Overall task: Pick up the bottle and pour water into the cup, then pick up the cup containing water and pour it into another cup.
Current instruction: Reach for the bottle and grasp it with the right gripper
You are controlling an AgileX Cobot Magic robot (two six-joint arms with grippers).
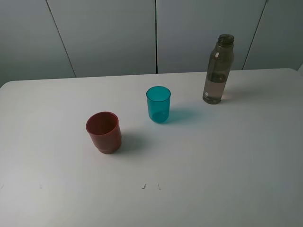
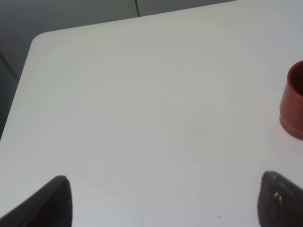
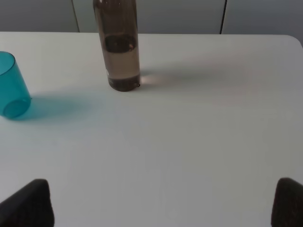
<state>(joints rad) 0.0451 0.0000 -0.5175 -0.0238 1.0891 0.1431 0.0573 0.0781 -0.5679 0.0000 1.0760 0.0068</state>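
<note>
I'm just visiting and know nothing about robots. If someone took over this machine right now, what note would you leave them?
Left end effector: open, empty, over bare table near the red cup.
Right end effector: open, empty, short of the bottle.
Things (high view): bottle far right, uncapped, upright, partly filled; teal cup middle; red cup front left; all apart.
Done: nothing yet, by the look of it.
Left: grasp bottle, pour into teal cup, then pour teal cup into red cup.
</note>
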